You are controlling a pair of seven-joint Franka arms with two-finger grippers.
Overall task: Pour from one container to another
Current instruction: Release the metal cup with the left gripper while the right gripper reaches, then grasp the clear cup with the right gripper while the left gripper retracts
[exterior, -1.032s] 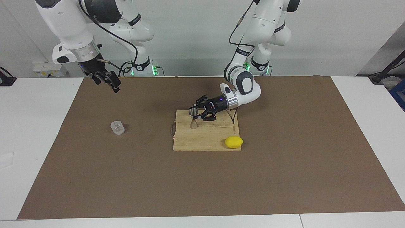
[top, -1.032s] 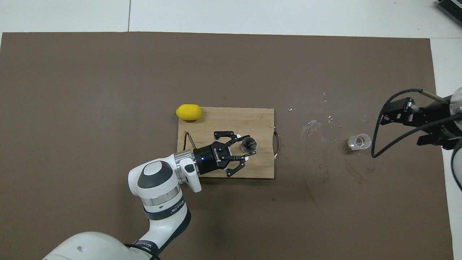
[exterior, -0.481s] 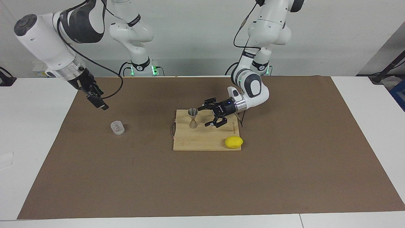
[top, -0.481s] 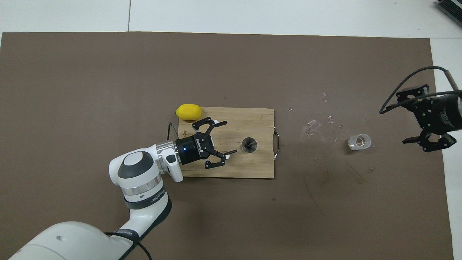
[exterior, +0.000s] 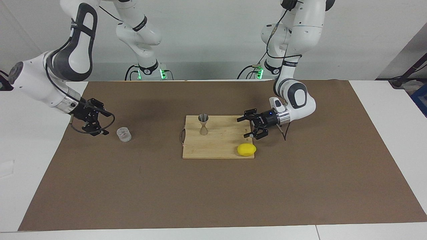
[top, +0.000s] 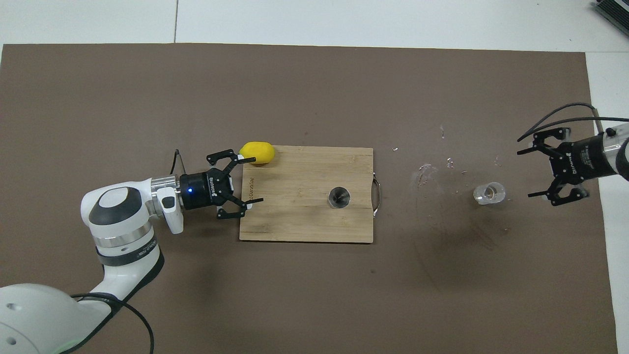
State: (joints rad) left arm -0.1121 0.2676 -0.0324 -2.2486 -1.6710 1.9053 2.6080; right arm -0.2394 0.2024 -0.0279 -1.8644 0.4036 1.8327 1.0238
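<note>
**Two open claws, one cup still waiting**

We start nearest the robots. The metal jigger (exterior: 203, 124) stands upright on the wooden board (exterior: 217, 146), shaped like two cones joined at a thin waist, its open top ready to be filled. The left claw (exterior: 251, 127) hangs wide open and empty over the board's edge. The right claw (exterior: 93, 120), open and empty too, sits just beside the bumpy clear glass cup (exterior: 124, 134), we think to grab it. Farthest, a smooth yellow lemon (exterior: 246, 149) rests at the board's corner.
</note>
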